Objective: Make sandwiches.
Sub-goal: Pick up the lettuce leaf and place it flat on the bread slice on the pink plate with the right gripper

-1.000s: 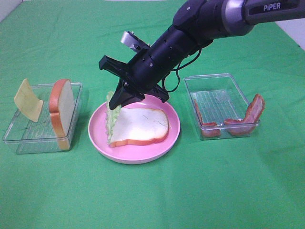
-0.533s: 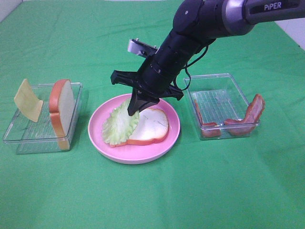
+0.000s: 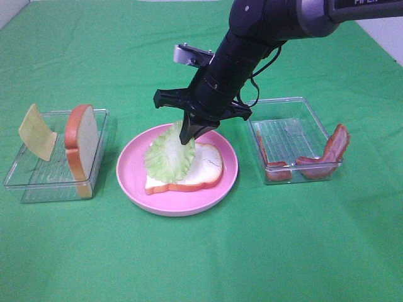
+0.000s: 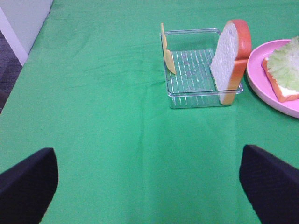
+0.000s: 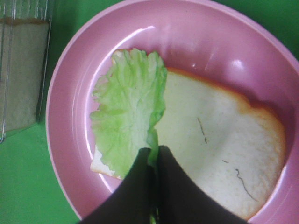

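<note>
Over the round pink plate (image 3: 129, 179) on the green-covered tabletop (image 3: 201, 264), the right end effector (image 3: 187, 134) is clamped shut on the upper edge of the pale green lettuce leaf (image 3: 168, 155). The leaf hangs just below its tips and drapes over one end of the bread slice (image 3: 204, 167) lying flat on the plate. A second bread slice (image 3: 80, 141) stands on edge in the clear tray (image 3: 38, 185) at left, near the yellow cheese square (image 3: 36, 132). Bacon strips (image 3: 334, 148) lean in the right-hand tray (image 3: 286, 132). The left end effector (image 4: 149, 186), jaws wide apart, hovers over bare cloth, holding nothing
</note>
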